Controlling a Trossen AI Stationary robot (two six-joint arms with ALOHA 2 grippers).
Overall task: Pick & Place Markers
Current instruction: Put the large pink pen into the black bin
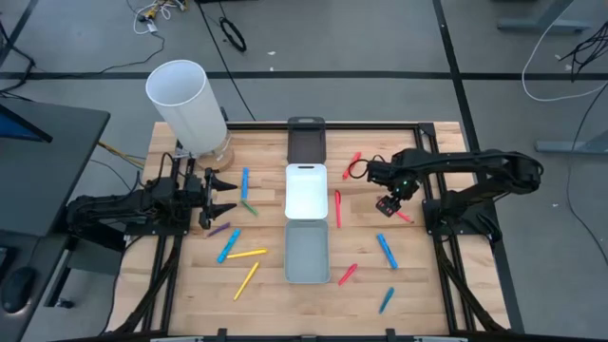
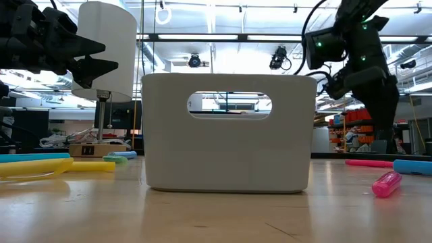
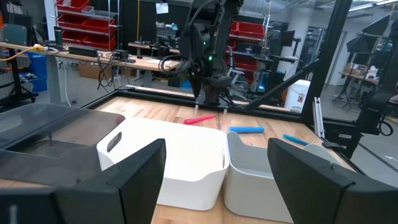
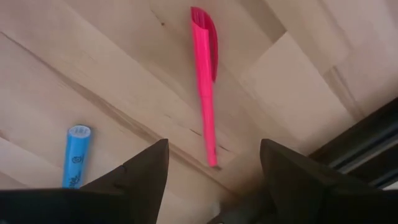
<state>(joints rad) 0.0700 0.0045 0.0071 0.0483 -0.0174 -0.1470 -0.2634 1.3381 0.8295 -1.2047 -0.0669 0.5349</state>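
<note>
You're in a robotics lab or workshop: red parts bins (image 3: 74, 15) on shelving, cluttered workbenches (image 3: 99, 59), ceiling strip lights (image 2: 209, 37), cables (image 1: 233, 36) trailing over grey floor.

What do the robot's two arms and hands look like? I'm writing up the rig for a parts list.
Both arms are dark, near-black, jointed tubes with thin black cables along them. The left hand ends in two pointed black fingers, wedge-shaped with flat inner faces in its wrist view. The right hand has matching dark tapered fingers, a small green light on the wrist above it and a red patch by its tip.
</note>
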